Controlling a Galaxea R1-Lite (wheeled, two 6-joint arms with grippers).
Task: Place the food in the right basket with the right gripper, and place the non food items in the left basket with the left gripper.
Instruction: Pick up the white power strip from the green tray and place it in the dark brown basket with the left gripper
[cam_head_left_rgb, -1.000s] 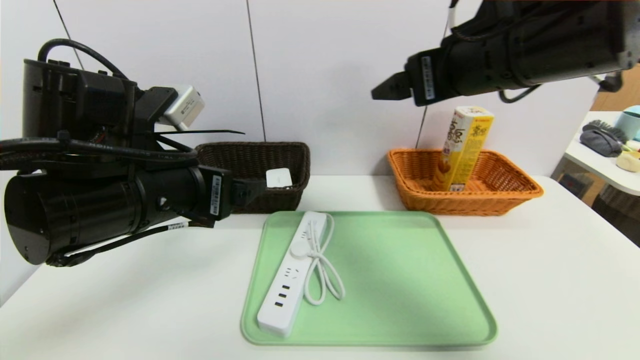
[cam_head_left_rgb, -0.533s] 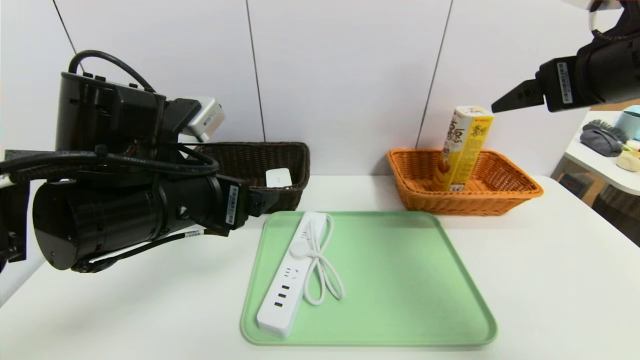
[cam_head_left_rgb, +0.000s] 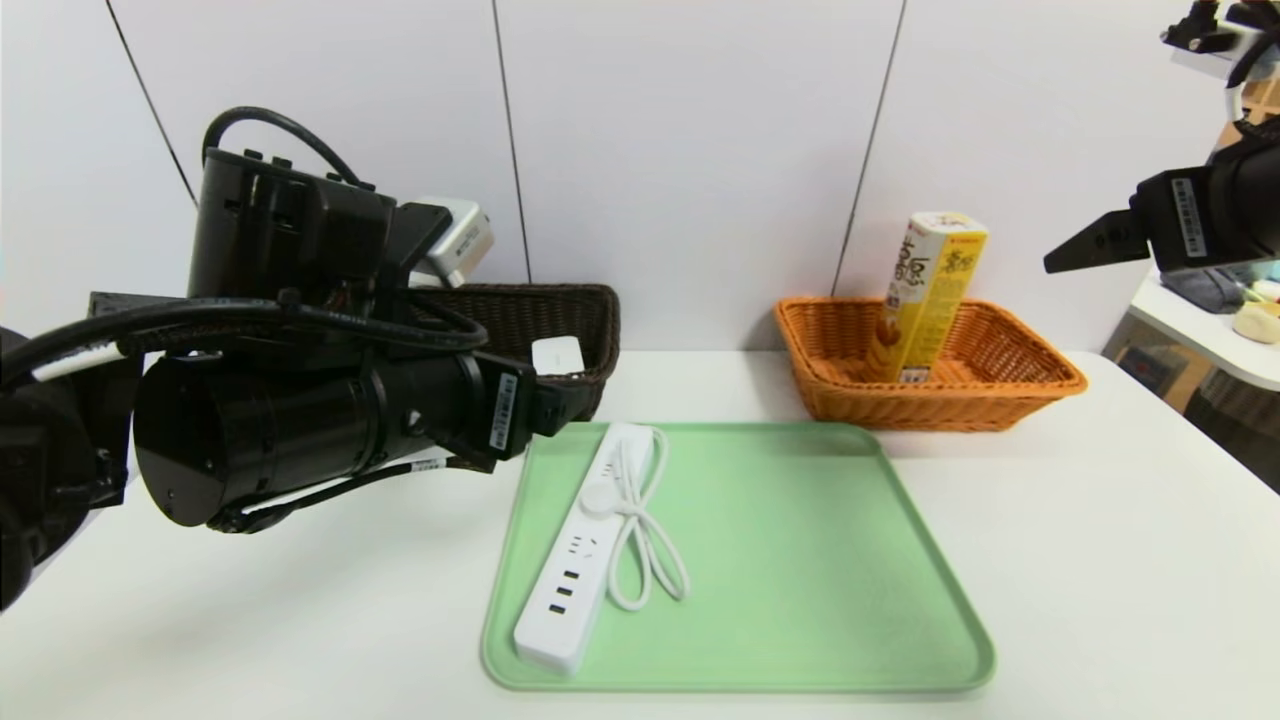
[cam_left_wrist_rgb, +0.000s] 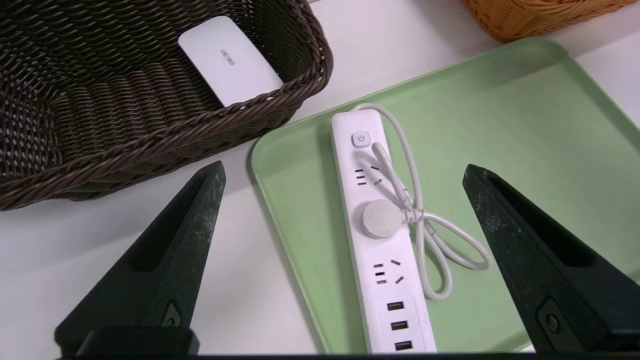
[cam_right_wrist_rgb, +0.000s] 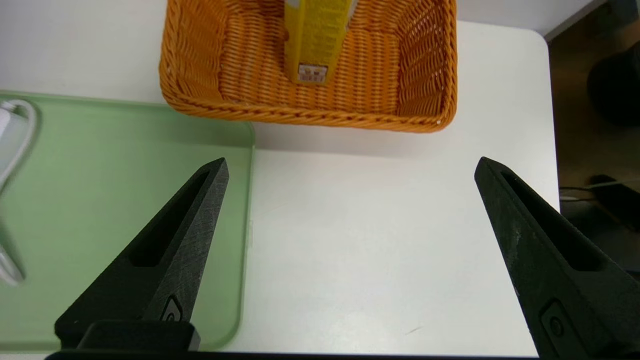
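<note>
The yellow snack carton (cam_head_left_rgb: 926, 297) stands leaning inside the orange basket (cam_head_left_rgb: 1040, 385), and its lower end (cam_right_wrist_rgb: 314, 45) shows in the right wrist view. A flat white device (cam_head_left_rgb: 557, 355) lies in the dark brown basket (cam_head_left_rgb: 510, 310). The white power strip (cam_head_left_rgb: 585, 545) with its looped cord (cam_left_wrist_rgb: 425, 220) lies on the green tray (cam_head_left_rgb: 800, 560). My left gripper (cam_left_wrist_rgb: 342, 172) hangs open above the strip's far half and the tray's left rim, holding nothing. My right gripper (cam_right_wrist_rgb: 350, 167) is open and empty, high off to the right of the orange basket (cam_right_wrist_rgb: 310, 112).
The green tray (cam_right_wrist_rgb: 100, 200) takes up the middle of the white table (cam_head_left_rgb: 1100, 560). A side table (cam_head_left_rgb: 1215, 335) with a grey cloth and small objects stands at the far right. The wall is close behind both baskets.
My right arm has swung away from above the carton to the far right and lower. My left arm has moved right and forward, toward the tray and the power strip.
</note>
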